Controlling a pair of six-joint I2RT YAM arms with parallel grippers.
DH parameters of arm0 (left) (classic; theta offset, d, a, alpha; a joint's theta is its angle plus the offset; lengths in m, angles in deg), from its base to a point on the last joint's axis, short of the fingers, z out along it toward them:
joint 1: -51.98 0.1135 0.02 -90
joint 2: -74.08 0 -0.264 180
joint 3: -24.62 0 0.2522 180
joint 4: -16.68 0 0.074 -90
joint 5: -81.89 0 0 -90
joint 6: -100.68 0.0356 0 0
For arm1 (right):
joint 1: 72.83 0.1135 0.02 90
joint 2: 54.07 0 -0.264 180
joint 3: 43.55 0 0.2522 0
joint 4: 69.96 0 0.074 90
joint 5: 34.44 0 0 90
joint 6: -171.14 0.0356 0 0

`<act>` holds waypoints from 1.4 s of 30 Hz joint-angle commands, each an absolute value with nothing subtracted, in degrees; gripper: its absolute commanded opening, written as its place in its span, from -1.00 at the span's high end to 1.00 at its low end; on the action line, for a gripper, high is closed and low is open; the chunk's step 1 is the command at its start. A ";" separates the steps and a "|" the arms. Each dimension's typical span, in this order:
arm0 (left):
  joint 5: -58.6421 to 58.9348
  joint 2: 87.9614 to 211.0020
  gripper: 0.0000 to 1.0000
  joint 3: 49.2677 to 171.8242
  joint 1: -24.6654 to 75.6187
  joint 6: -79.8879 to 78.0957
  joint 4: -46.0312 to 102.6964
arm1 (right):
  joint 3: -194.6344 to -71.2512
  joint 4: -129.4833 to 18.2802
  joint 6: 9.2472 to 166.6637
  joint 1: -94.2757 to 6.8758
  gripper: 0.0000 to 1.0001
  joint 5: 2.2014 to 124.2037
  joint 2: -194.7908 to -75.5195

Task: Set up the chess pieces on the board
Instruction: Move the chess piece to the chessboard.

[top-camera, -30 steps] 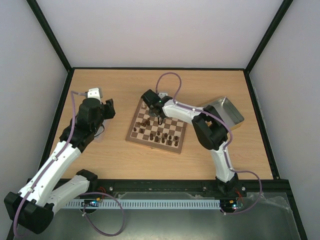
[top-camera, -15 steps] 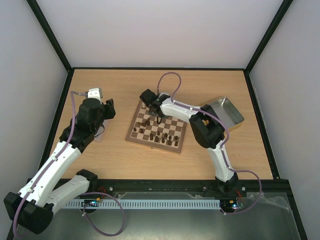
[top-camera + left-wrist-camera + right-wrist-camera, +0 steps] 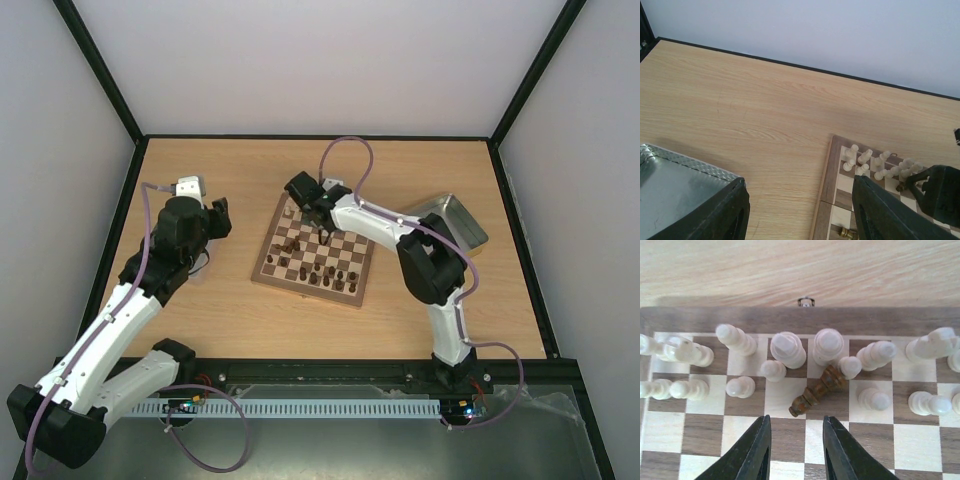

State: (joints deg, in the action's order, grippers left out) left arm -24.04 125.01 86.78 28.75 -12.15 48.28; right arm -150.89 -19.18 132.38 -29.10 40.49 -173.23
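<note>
The board lies mid-table with dark brown pieces on its near rows and cream pieces along its far edge. My right gripper hovers over the far half, open and empty. In the right wrist view its fingers frame a dark brown piece lying on its side among upright cream pieces, just ahead of the gripper. My left gripper is open and empty, left of the board; it also shows in the left wrist view.
A metal tray sits right of the board. Another metal tray lies under my left gripper. The board's rim and cream pieces show to its right. Black frame posts and walls bound the table.
My right gripper has shifted slightly to the right over the board's far half, staying open. The left arm has not moved.
</note>
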 commanded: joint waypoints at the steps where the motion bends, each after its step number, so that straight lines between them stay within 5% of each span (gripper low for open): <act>1: -23.98 124.38 -0.17 86.12 28.62 -11.30 47.14 | -150.17 -19.64 130.88 -30.32 0.44 38.78 -170.72; 36: -23.94 124.41 -0.17 86.01 28.51 -11.20 47.15 | -153.81 -19.85 131.66 -30.75 0.31 41.80 -178.82; 42: -23.97 124.30 -0.17 86.01 28.44 -11.18 47.14 | -154.41 -18.62 132.45 -30.78 0.44 40.50 -179.87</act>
State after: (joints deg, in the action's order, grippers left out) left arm -23.56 125.01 86.49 28.73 -11.77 47.95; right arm -152.92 -20.45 131.40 -30.81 43.03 -178.47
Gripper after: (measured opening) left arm 0.586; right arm 0.317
